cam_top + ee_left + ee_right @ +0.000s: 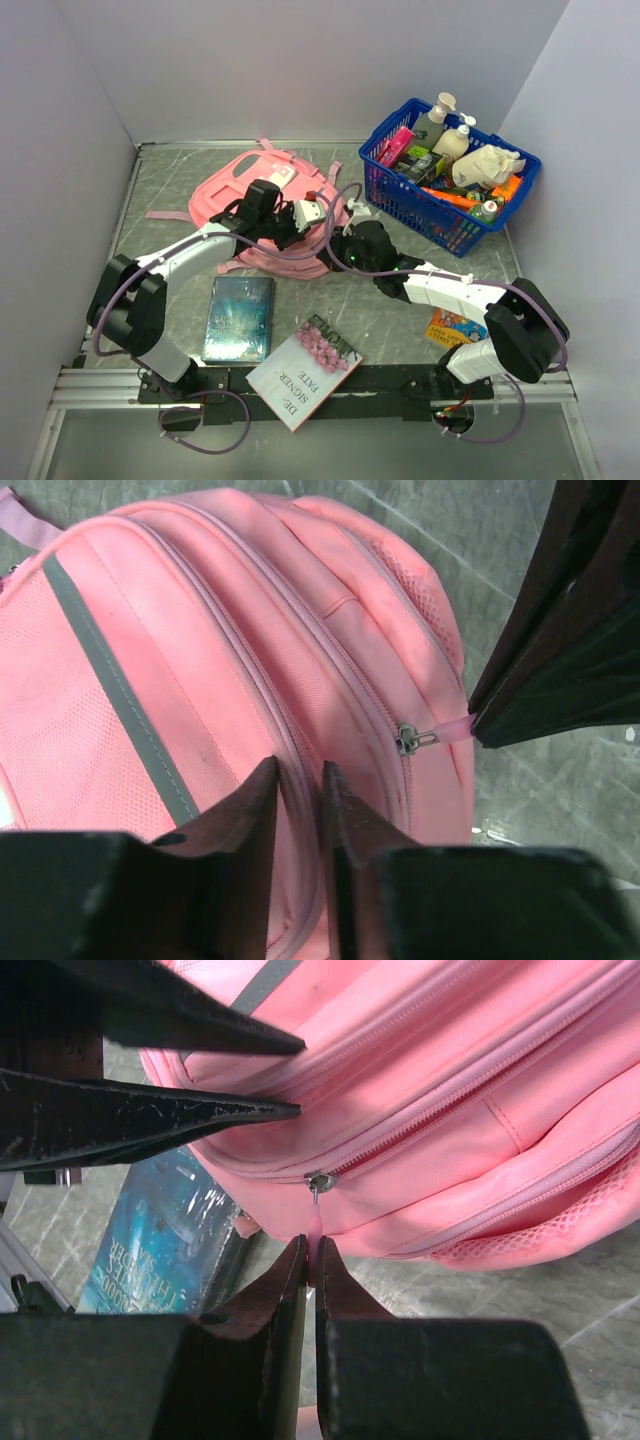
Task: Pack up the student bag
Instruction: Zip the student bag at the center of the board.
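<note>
The pink student bag (262,205) lies flat at the middle back of the table, its zippers shut as far as I can see. My left gripper (298,214) is over its right side, with the jaws (300,772) nearly closed and pinching a fold of pink fabric beside a zipper seam. My right gripper (345,238) is at the bag's right edge. It (311,1247) is shut on the pink zipper pull tab (314,1222), which hangs from the metal slider (319,1179). The slider also shows in the left wrist view (412,737).
A blue plastic basket (402,200) full of bottles and packets stands at the back right. A blue-green book (238,318) lies in front of the bag. A white book with pink flowers (305,372) lies at the near edge. A small colourful book (455,327) lies by the right arm.
</note>
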Action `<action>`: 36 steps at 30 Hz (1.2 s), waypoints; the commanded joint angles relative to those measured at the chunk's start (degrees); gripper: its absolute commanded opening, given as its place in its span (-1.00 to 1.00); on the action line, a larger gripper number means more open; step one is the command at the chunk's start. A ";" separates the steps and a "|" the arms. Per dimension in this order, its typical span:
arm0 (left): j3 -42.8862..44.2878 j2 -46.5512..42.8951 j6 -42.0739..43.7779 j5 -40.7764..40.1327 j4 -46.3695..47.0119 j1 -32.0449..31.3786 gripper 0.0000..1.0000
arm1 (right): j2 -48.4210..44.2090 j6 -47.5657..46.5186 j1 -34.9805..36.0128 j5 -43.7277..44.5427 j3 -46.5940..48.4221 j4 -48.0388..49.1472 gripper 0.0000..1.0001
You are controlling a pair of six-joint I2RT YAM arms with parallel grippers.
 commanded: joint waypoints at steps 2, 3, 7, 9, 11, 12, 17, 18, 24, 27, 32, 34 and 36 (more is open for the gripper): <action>0.85 -1.61 0.80 -1.62 0.33 -0.02 -0.77 | -1.62 0.44 -0.05 -0.62 0.65 1.95 -1.00; 0.85 -2.05 0.80 -1.18 -0.63 -0.02 -0.79 | -1.35 0.62 -0.92 -0.45 0.65 1.86 -1.00; 1.37 -3.81 1.41 1.01 -5.82 0.06 -0.83 | -0.38 0.62 -4.09 0.17 1.00 1.51 -1.00; 1.02 -5.13 1.94 1.98 -9.06 0.07 -0.85 | -0.03 -0.43 -5.14 0.61 1.17 1.42 -1.00; 1.02 -6.27 3.52 3.30 -11.71 0.06 -0.88 | 0.41 -1.75 -6.81 0.87 1.44 1.33 -1.00; 1.11 -6.63 3.61 4.00 -13.98 0.07 -0.88 | 0.58 -2.01 -7.34 0.96 1.53 1.42 -1.00; 4.00 -7.77 5.80 8.48 -21.02 -0.02 -0.88 | 1.46 -3.86 -9.89 1.49 2.49 1.86 -1.00; 4.80 -7.86 6.33 10.14 -22.08 0.06 -0.89 | 1.81 -4.12 -10.15 2.10 2.76 1.86 -1.00; 11.48 -8.21 11.78 18.23 -32.53 0.07 -0.96 | 3.66 -6.50 -12.79 5.96 6.00 0.63 -1.00; 12.54 -9.26 15.90 18.25 -36.14 0.15 -0.98 | 4.89 -7.73 -14.46 7.90 7.85 0.02 -1.00; 8.07 -13.56 30.39 11.23 -36.60 0.07 -0.98 | 6.13 -7.56 -16.83 9.58 9.96 0.37 -1.00; 5.00 -15.58 32.87 7.97 -29.49 0.15 -0.98 | 4.73 -7.12 -16.93 8.96 9.18 1.86 -1.00; 5.50 -14.90 34.10 6.03 -25.19 0.94 -0.98 | 4.10 -6.24 -16.93 7.56 7.95 2.82 -1.00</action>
